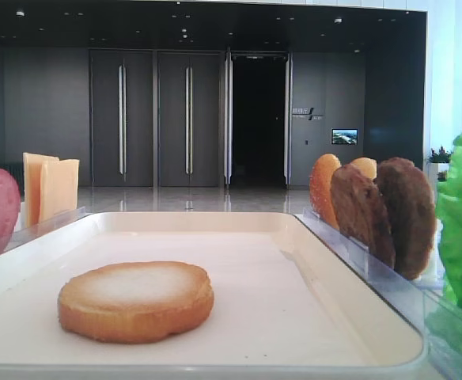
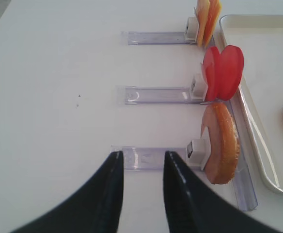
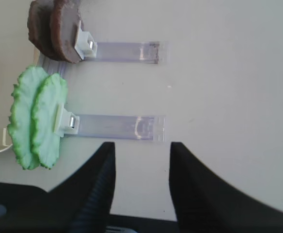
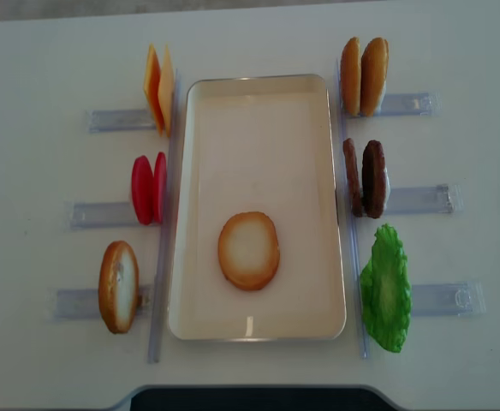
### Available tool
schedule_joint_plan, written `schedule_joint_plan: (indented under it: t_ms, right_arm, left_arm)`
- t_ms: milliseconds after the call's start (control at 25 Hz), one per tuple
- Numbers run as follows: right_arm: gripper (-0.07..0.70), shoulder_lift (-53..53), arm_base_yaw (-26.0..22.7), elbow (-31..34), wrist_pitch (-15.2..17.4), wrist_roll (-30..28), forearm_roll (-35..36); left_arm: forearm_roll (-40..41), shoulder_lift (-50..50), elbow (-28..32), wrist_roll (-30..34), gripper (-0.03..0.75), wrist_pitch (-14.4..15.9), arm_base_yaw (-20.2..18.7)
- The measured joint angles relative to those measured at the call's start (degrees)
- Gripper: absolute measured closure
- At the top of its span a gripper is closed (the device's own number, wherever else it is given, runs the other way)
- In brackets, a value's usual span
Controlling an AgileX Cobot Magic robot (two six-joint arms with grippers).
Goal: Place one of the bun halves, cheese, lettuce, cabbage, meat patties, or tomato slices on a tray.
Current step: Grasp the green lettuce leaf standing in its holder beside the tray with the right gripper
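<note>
One bun half (image 4: 248,250) lies flat on the cream tray (image 4: 258,80), pale face up. Clear racks hold the rest on edge. Left of the tray are cheese (image 4: 158,88), tomato slices (image 4: 148,188) and a bun half (image 4: 118,285). To its right are bun halves (image 4: 363,75), meat patties (image 4: 366,178) and lettuce (image 4: 385,289). No cabbage shows apart from these. My right gripper (image 3: 142,145) is open and empty, just short of the lettuce (image 3: 37,116) rack's free end. The left gripper (image 2: 143,154), also open and empty, hovers at the end of the bun half (image 2: 224,143) rack.
Clear rack strips (image 4: 443,300) stick out sideways from each food item across the white table (image 4: 27,342). A long clear rail (image 4: 160,291) runs along each side of the tray. The low front view shows a dark hall behind the table.
</note>
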Motion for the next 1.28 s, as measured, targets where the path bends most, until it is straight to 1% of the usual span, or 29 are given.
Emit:
schedule_joint_plan:
  t_ms: [240, 440, 520, 1080, 1200, 1280]
  right_arm:
    - [0.285, 13.88, 0.00, -2.97, 0.01, 1.27, 1.02]
    - [0.272, 24.23, 0.00, -3.48, 0.00, 1.45, 1.08]
    - [0.272, 26.45, 0.00, -3.48, -0.07, 1.45, 1.40]
    - [0.272, 25.49, 0.00, -3.48, 0.03, 1.47, 1.93]
    - [0.272, 25.49, 0.12, -3.61, 0.03, 1.40, 3.56]
    - [0.272, 25.49, 1.07, -4.39, 0.05, 1.35, 4.62]
  left_arm:
    - [0.16, 0.00, 0.00, 0.00, 0.496, 0.00, 0.00]
    - [0.38, 0.00, 0.00, 0.00, 0.496, 0.00, 0.00]
    - [0.43, 0.00, 0.05, 0.00, 0.496, 0.00, 0.00]
    - [0.64, 0.00, 0.11, 0.00, 0.496, 0.00, 0.00]
    - [0.64, 0.00, 0.11, 0.00, 0.496, 0.00, 0.00]
    - [0.64, 0.00, 0.11, 0.00, 0.496, 0.00, 0.00]
